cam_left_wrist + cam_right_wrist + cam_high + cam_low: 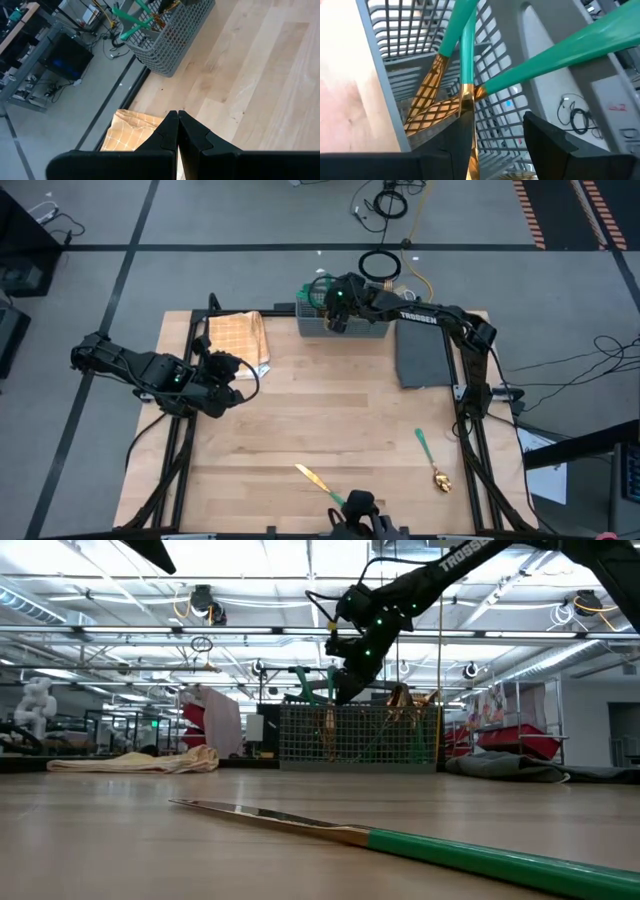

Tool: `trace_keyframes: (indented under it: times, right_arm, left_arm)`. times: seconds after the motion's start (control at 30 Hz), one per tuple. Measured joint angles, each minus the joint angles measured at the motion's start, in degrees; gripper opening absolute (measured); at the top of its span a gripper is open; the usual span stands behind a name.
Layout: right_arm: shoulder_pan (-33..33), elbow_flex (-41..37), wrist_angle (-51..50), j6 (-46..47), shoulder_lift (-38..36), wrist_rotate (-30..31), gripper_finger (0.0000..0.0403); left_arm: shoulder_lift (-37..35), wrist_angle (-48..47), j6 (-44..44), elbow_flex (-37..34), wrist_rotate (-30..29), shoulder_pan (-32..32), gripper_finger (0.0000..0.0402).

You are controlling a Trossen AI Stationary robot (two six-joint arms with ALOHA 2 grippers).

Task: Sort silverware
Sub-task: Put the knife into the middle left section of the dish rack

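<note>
Pick-up time: the right gripper [338, 308], fingers spread apart, hangs over the grey slotted basket [372, 329] where teal-handled gold silverware [462, 60] stands. Next it likely grasps a piece of silverware from the basket. The left gripper [177, 131] waits pressed together near the tan checked cloth [238, 337].

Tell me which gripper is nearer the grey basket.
Right. The right gripper hovers directly over the basket at the table's far edge, fingers apart. The left gripper waits well away, beside the cloth.
</note>
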Motion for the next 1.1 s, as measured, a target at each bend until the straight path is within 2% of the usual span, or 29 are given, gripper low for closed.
trace_keyframes:
  times: [0.27,0.6,1.1]
  right_arm:
    - [0.5,0.2,0.7,-0.4,1.4,1.4,0.016]
    - [2.0,-0.1,-0.5,-0.1,-2.5,1.4,0.016]
    - [3.3,-0.1,-2.6,-2.6,-2.4,-0.2,0.016]
  left_arm:
    - [0.0,-0.2,0.0,0.0,-0.1,0.0,0.0008]
    - [0.0,-0.5,0.0,0.0,-0.1,0.0,0.0008]
    - [0.0,-1.3,-0.4,0.0,0.0,0.0,0.0008]
